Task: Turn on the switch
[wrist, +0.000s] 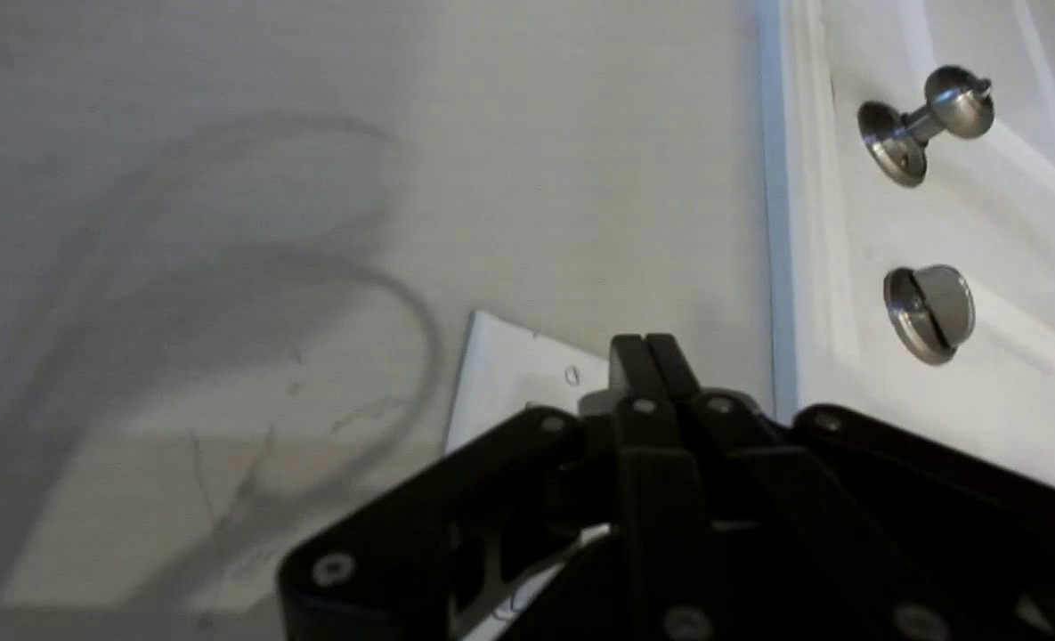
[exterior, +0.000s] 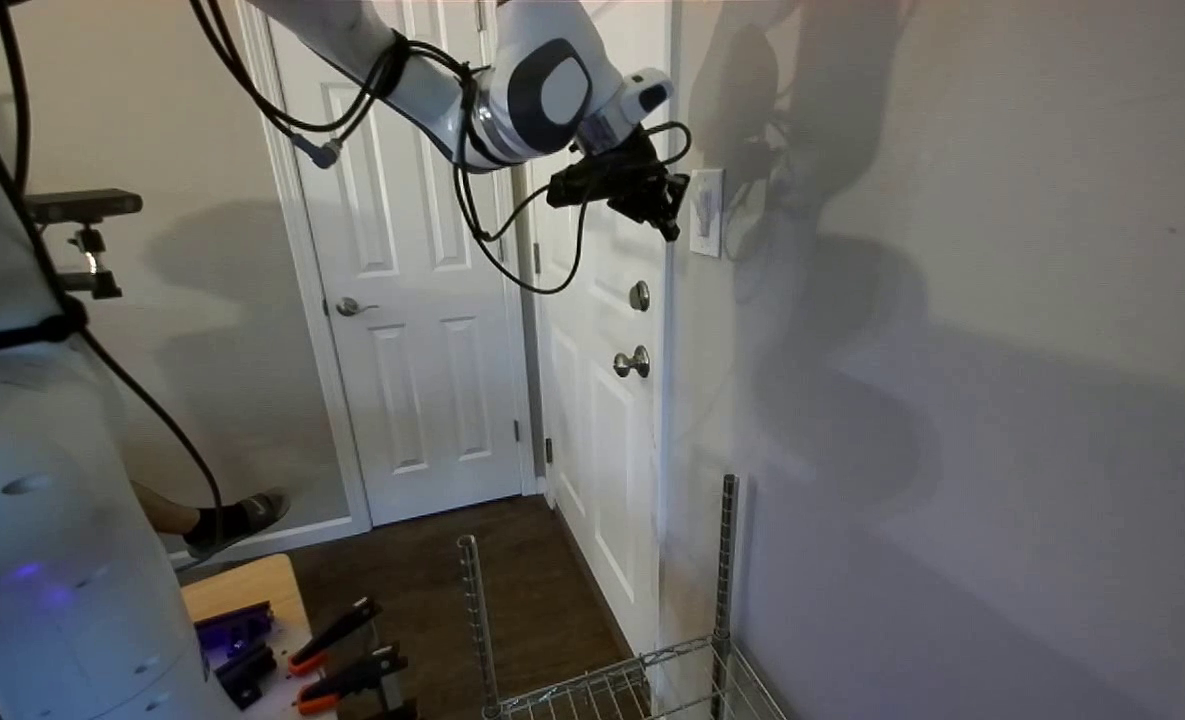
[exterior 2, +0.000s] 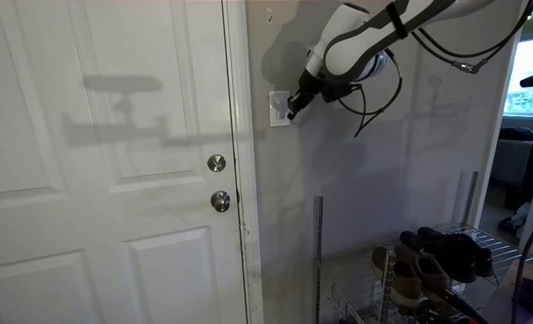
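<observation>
- Over my feed, a silver open-wire shelf rack [exterior 2: 495,245] holds two brown shoes with pale soles [exterior 2: 408,283] and, beside them, what I count as two black shoes [exterior 2: 462,258]; darker shapes lower down I can't make out.
- A pale wooden tabletop [exterior: 252,585] bears a purple object [exterior: 237,628] I can't identify, with two black clamps with orange tips [exterior: 357,675] at its edge.
- I count two white panelled doors [exterior: 417,295] in an exterior view: one has a silver lever handle [exterior: 354,307], the other one round metal knob [exterior: 632,362] and one round metal deadbolt [exterior: 639,295] above it.
- One small white upright rectangular wall switch plate [exterior 2: 279,109] is on the grey wall [exterior 2: 284,180], near the frame of the knobbed door.
- My one black gripper [wrist: 645,338] has its two fingers fully together, gripping nothing; in both exterior views they're just beside the plate, and I can't tell whether they touch it.
</observation>
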Action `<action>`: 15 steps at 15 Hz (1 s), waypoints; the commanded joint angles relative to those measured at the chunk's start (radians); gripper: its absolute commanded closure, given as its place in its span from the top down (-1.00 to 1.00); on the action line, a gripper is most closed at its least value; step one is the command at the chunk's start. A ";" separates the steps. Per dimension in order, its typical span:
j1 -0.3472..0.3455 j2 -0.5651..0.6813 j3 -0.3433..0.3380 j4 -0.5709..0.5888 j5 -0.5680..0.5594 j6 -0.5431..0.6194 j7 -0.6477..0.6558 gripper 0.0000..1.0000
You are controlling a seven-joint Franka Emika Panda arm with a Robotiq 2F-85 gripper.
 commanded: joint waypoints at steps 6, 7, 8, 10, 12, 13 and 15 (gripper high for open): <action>-0.008 0.028 0.000 -0.065 -0.055 0.358 -0.009 -0.92; -0.009 0.034 0.000 -0.058 -0.058 0.374 -0.007 -0.91; -0.013 0.041 0.000 -0.050 -0.068 0.391 -0.001 -0.93; -0.027 0.049 -0.003 -0.039 -0.086 0.415 0.010 -0.93; -0.035 0.054 -0.009 -0.029 -0.090 0.420 0.012 -0.92; -0.039 0.058 -0.011 -0.024 -0.087 0.420 0.011 -0.91; -0.041 0.069 -0.015 -0.009 -0.085 0.412 0.011 -0.93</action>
